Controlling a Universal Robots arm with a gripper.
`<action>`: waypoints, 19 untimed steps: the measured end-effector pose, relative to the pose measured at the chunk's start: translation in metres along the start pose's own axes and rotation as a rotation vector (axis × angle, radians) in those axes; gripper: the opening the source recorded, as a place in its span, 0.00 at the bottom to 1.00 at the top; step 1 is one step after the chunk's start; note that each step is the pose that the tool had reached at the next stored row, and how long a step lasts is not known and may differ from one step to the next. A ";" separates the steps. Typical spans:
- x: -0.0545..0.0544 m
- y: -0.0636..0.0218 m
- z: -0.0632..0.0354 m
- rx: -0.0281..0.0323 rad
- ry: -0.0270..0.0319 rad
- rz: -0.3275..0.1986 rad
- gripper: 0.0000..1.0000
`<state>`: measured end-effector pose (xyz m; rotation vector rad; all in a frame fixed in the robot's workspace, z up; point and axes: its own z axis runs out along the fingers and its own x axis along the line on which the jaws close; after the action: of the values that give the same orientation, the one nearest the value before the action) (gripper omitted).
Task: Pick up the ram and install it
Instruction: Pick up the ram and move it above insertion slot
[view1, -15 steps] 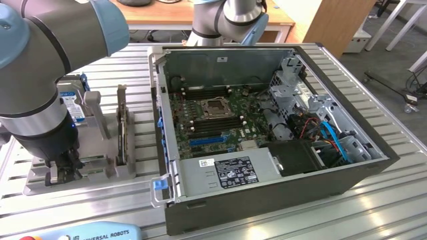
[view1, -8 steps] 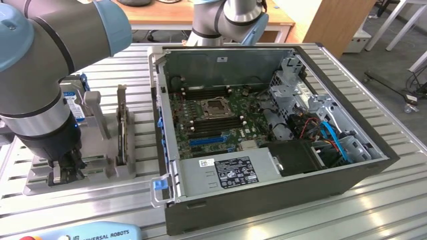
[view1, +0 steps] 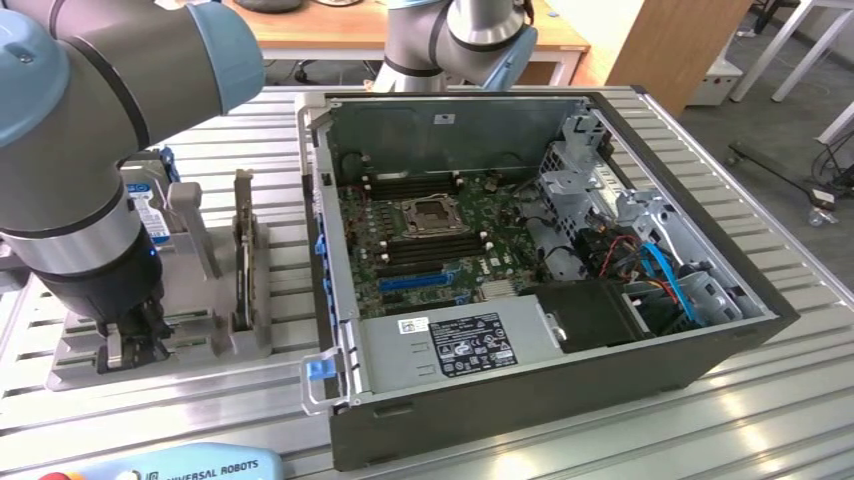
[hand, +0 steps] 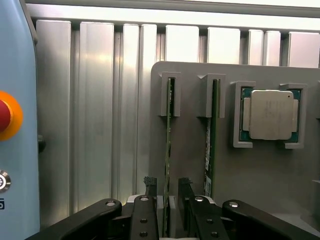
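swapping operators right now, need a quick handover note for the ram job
Gripper: open, lowered at the holder, one finger on each side of the ram, not closed on it.
Ram: standing on edge in its holder slot, beside a second thin board and the processor.
Case: open, to the exterior view's right of the holder, motherboard exposed.
Done: gripper lined up around the ram.
Left: the whole pick and install; the ram is not gripped, lifted or seated in the case.
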<state>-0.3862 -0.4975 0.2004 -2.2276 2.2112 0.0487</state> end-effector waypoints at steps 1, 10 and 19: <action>0.000 0.0000 0.0003 0.0001 -0.0001 0.000 0.31; 0.000 -0.0001 0.0005 0.0002 -0.0002 0.000 0.31; 0.000 -0.0001 0.0005 0.0002 -0.0002 0.000 0.24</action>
<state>-0.3861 -0.4975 0.1999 -2.2274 2.2110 0.0487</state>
